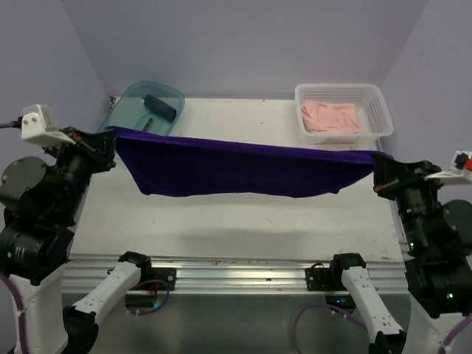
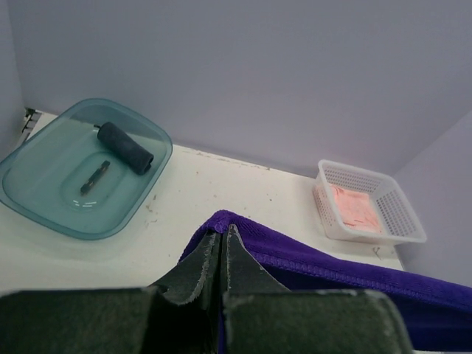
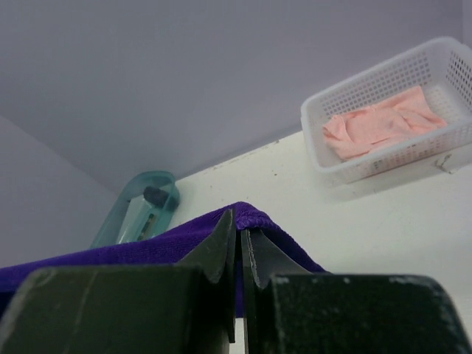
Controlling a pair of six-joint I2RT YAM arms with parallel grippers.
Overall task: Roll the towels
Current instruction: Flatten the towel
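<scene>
The deep purple towel hangs stretched in the air between both grippers, sagging above the table. My left gripper is shut on its left top corner. My right gripper is shut on its right top corner. The dark slate-blue towel lies rolled as a short cylinder in the teal tray; it also shows in the left wrist view. The pale pink towel lies crumpled in the white basket, also in the right wrist view.
The teal tray stands at the back left, the white basket at the back right. A small dark object lies in the tray beside the roll. Purple walls close in the back and sides.
</scene>
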